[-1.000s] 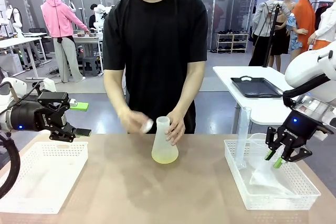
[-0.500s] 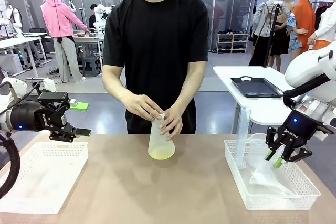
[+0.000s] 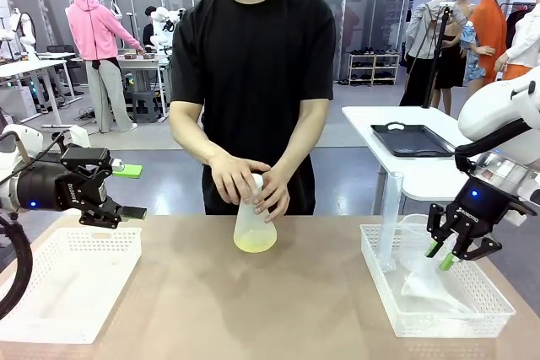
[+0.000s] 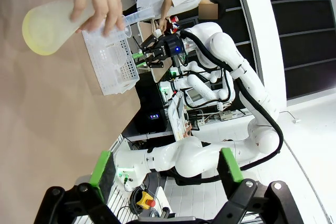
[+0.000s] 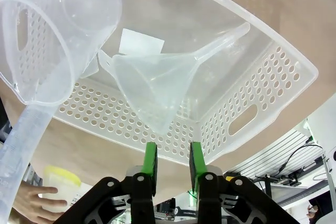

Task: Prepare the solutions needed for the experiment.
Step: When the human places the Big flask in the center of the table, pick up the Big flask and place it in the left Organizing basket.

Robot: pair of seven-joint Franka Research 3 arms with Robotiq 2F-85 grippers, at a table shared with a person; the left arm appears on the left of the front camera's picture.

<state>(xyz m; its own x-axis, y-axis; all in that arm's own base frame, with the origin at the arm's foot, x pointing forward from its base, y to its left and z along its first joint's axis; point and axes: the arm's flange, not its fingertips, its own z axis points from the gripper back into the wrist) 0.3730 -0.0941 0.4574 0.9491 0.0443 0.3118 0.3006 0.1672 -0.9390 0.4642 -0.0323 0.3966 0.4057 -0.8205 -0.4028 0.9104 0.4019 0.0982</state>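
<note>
A person across the table grips a frosted conical flask [image 3: 253, 223] near its top with both hands; one hand [image 3: 236, 176] covers its mouth. The solution [image 3: 255, 244], a shallow pale yellow-green layer, lies in its bottom and also shows as solution [image 4: 39, 31] and solution [image 5: 61, 174]. My left gripper [image 3: 128, 192] hangs open and empty above the left basket's far edge, well left of the flask. My right gripper [image 3: 440, 255] hovers over the right basket with a narrow gap between its fingers and nothing in it. In its wrist view, the right gripper [image 5: 172, 150] sits just below a clear funnel [image 5: 157, 87].
A white basket [image 3: 72, 271] lies at the front left. The right basket [image 3: 422, 318] holds the funnel, a clear jug [image 5: 58, 40] and a tall measuring cylinder [image 3: 390, 217]. A black tray [image 3: 413, 139] rests on a far table.
The person brought one hand over the flask's mouth and shifted the flask slightly to the left. Neither arm has moved.
</note>
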